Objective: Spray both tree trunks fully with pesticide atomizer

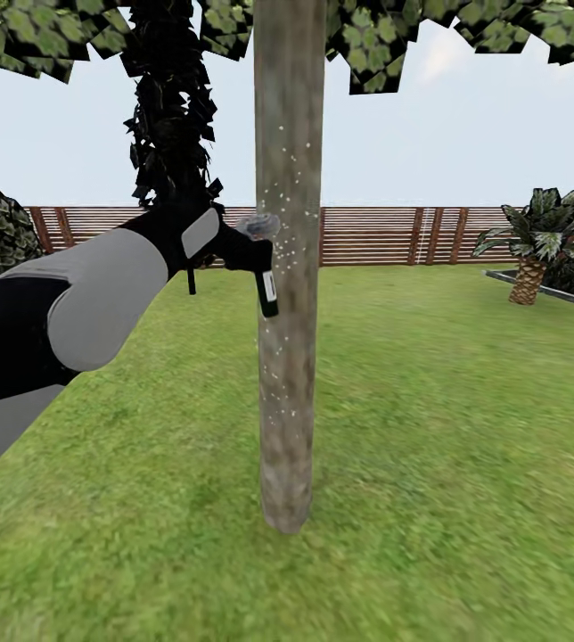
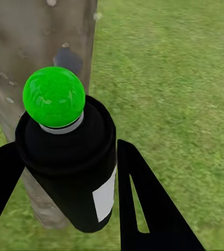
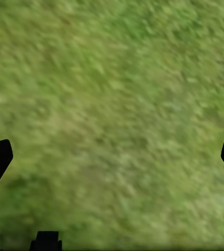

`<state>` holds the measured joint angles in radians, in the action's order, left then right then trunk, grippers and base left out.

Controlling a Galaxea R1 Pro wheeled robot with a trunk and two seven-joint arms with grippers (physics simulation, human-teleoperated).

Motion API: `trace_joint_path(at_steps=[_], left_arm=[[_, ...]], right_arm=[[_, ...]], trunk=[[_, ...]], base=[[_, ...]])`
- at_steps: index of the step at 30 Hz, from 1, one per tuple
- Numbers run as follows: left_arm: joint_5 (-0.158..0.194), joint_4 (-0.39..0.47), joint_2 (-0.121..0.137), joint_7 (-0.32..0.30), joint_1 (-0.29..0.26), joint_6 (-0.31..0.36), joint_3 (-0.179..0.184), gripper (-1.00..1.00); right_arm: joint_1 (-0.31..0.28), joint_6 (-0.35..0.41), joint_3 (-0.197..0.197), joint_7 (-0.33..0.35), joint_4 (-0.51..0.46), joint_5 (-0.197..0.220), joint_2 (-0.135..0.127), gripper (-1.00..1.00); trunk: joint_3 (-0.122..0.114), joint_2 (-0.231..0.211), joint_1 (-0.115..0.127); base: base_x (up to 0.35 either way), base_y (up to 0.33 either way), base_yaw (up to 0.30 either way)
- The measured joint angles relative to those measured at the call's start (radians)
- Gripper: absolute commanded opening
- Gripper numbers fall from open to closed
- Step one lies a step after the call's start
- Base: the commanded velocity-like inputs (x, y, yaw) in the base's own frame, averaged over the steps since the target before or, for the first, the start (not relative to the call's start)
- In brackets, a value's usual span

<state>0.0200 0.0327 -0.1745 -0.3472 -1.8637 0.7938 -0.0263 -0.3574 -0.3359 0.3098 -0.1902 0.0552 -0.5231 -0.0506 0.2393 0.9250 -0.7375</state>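
At frame centre: left gripper (image 1: pixel 253 254) clamps pesticide atomizer (image 1: pixel 266 287) against tree trunk (image 1: pixel 287 374) | pesticide (image 1: pixel 280 392) specks sparse | right gripper (image 3: pixel 112 157) fingers wide over grass | step: spraying; next: sweep lower trunk.

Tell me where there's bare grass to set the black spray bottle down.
Bare lawn lies between the grey-brown mottled tree trunk and the low palm-like plant. It is crowded at the trunk, where the left gripper holds the black spray bottle.
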Motion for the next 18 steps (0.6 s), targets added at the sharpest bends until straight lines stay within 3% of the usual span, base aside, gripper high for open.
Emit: trace_joint_path(at_steps=[8,18], left_arm=[[-0.003,-0.002,0.0,-0.001,0.011,-0.014,0.002,-1.0],[-0.005,-0.002,0.0,0.002,0.162,-0.09,0.005,-1.0]], right_arm=[[0.0,0.0,0.0,0.0,0.0,0.0,0.0,1.0],[0.0,0.0,-0.001,0.0,0.0,0.0,0.0,1.0]], trunk=[[0.0,0.0,0.0],[0.0,0.0,0.0]], base=[[-0.007,-0.003,0.0],[0.0,0.0,0.0]])
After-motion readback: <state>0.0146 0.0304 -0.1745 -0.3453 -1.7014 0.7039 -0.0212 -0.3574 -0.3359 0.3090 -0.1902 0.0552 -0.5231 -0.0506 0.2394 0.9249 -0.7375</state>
